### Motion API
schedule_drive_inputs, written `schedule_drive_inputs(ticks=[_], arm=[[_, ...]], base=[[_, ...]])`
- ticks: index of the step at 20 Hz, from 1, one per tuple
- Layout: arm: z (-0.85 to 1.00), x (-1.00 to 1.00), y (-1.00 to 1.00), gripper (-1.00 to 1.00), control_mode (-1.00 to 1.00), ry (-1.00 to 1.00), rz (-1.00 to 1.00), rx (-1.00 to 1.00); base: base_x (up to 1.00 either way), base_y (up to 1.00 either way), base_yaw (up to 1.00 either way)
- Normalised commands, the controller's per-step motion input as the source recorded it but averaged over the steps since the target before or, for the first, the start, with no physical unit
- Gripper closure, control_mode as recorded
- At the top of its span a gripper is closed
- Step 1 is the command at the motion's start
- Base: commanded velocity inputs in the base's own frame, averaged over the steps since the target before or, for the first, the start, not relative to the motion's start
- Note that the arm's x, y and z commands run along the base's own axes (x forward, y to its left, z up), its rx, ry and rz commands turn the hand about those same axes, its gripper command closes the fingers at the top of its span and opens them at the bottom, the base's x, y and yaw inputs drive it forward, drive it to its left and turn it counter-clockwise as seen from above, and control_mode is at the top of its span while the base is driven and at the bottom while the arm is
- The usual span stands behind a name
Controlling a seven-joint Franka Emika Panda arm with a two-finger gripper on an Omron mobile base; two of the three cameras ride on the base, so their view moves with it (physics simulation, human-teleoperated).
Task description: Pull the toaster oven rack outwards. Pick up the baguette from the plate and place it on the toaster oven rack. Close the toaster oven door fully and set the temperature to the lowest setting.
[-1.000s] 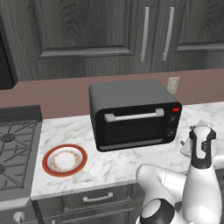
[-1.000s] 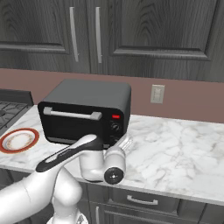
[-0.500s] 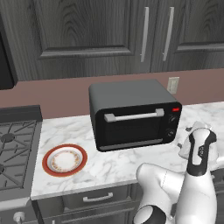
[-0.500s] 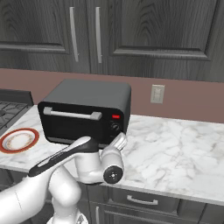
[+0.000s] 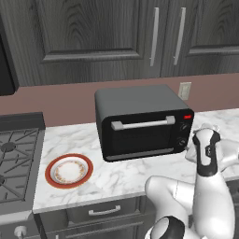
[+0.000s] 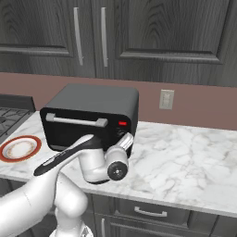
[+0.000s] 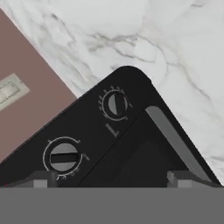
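The black toaster oven (image 5: 140, 100) (image 6: 99, 99) stands on the marble counter with its door (image 5: 140, 140) upright and closed under the silver bar handle (image 5: 142, 123). The toaster oven rack is hidden behind it. Left of the oven lies the red-rimmed plate (image 5: 50, 173) (image 6: 18, 160), and no bread lies on it; the baguette is out of view. My gripper (image 5: 189, 149) (image 6: 126, 139) (image 7: 111, 179) is open, just in front of the oven's right-hand control panel. It holds nothing. In the hand view two dark knobs (image 7: 114, 105) (image 7: 62, 156) lie close ahead of the fingertips (image 7: 43, 179).
A gas stove (image 5: 14, 154) borders the counter on the left. Dark wall cabinets (image 5: 140, 32) hang above, and a wall socket (image 5: 185, 90) sits behind the oven. Bare marble counter (image 6: 185, 152) stretches to the oven's right, with drawers (image 5: 102, 212) below the front edge.
My hand has risen slightly and drawn closer to the oven's knob panel. The jaws stay open; oven and plate are unmoved.
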Motion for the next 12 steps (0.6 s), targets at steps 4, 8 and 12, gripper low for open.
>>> schedule_drive_inputs(ticks=[4,8,12], arm=[[-0.58,0.21,0.0,-1.0,-1.0,0.02,-0.08,0.0],[-0.64,0.11,0.0,-1.0,-1.0,0.01,-0.07,0.0],[-0.38,0.07,0.12,-1.0,-1.0,0.0,-0.05,0.0]], base=[[0.0,0.0,0.0],[0.0,0.0,0.0],[0.0,0.0,0.0]])
